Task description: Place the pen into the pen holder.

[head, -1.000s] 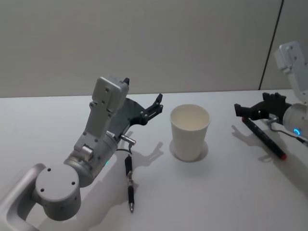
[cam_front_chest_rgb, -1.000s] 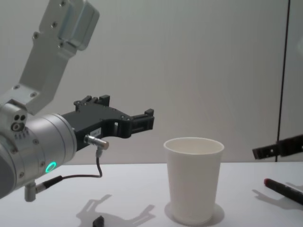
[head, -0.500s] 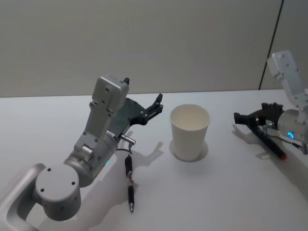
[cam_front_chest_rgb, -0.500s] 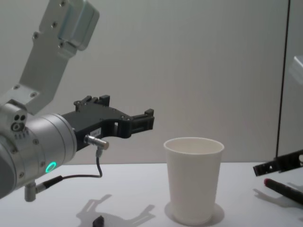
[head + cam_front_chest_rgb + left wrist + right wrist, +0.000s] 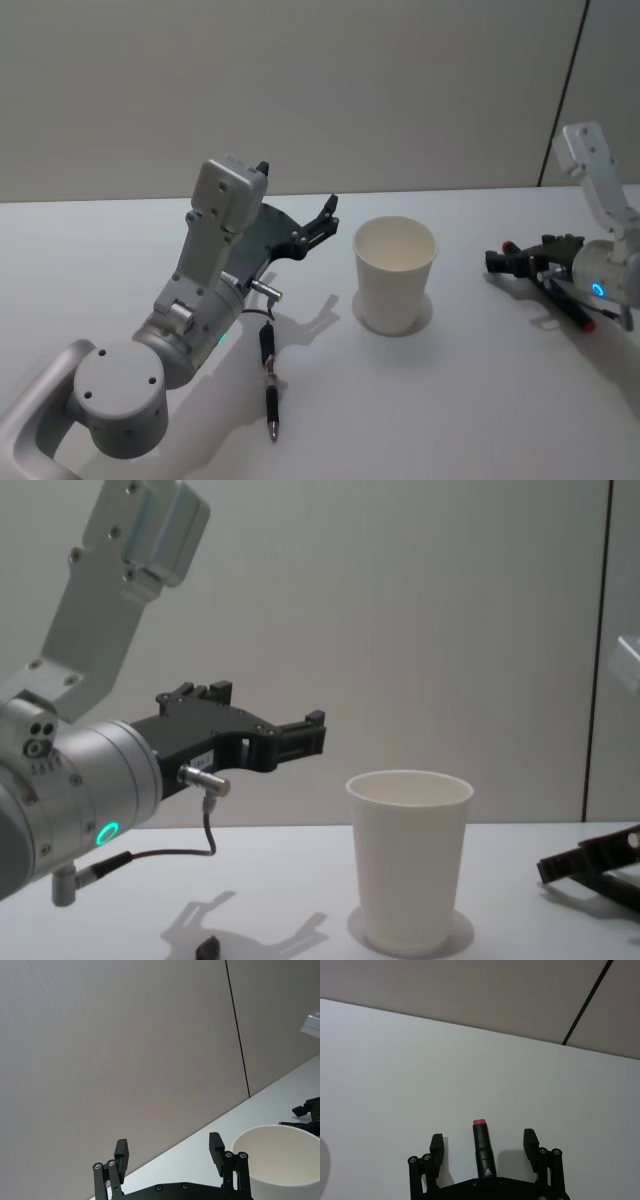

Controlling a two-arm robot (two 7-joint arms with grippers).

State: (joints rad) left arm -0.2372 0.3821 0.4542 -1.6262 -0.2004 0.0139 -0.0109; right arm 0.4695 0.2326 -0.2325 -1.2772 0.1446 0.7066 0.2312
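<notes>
— How are you taking the red-tipped pen (image 5: pixel 482 1152)?
— It's lying on the table (image 5: pixel 480 400), right of the cup (image 5: pixel 395 275). I'm lowering my right pincer (image 5: pixel 483 1143) around its far end.
— Gripping?
— No: fingers are gaping either side, not touching it. My left pincer (image 5: pixel 168 1146) is hovering open by the cup.

white table (image 5: pixel 470 400) | pen holder (image 5: pixel 395 275) | black pen (image 5: pixel 270 395) | red-tipped pen (image 5: pixel 481 1150)

Even, fairly bright light leaves soft, faint shadows on the white table (image 5: pixel 480 420).
</notes>
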